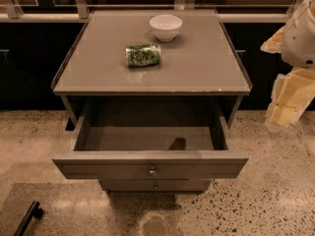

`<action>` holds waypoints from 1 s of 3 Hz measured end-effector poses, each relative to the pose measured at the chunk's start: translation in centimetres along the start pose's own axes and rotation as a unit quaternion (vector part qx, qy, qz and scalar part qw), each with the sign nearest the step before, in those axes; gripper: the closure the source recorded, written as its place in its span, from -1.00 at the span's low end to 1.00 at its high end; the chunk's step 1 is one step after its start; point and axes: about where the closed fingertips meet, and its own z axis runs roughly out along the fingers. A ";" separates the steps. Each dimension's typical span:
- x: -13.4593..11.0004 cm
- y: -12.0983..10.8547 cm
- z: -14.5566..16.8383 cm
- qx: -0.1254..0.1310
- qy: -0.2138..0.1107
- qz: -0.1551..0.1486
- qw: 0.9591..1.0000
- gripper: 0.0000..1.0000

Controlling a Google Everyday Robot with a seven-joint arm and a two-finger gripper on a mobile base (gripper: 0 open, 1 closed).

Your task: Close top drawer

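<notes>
Grey-brown and flat-fronted, the top drawer (150, 165) stands pulled well out of the table (88, 77) toward the near side, with the small round knob (152, 170) at the centre of its panel. In the one camera view we look down into its box, which seems bare except for a dark patch on its floor right of centre; we cannot tell whether that is a shadow or a thing. Just beneath the panel a narrower drawer front (155, 185) sits back and shut, so we take the wide one above it to be the one the task means. On the table top a white bowl (166, 27) stands upright toward the far edge. A green can (142, 55) lies on its side a little nearer and to the left, apart from the bowl. Both rest behind the opening, so we judge that closing the drawer need not touch them, though a hard shove might set the can rolling. The tool (284, 104), cream-coloured, hangs at the right edge of the view beside the table's near right corner, well apart from the drawer and touching nothing; it is spread wide open. Held off to the side like that, it leaves the drawer's path free, and we judge the closing not yet begun. The tool would have to come round to the near face of the panel and press close to the knob toward the far side. A push far off centre could skew the drawer and jam it.
</notes>
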 end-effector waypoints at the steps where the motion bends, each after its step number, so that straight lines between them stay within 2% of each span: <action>1: 0.0 0.0 0.0 0.000 0.000 0.000 1.000 -1.00; 2: 1.1 0.5 1.3 0.003 -0.025 0.015 1.000 -1.00; 3: 3.9 3.3 5.3 -0.006 -0.084 0.059 0.995 -1.00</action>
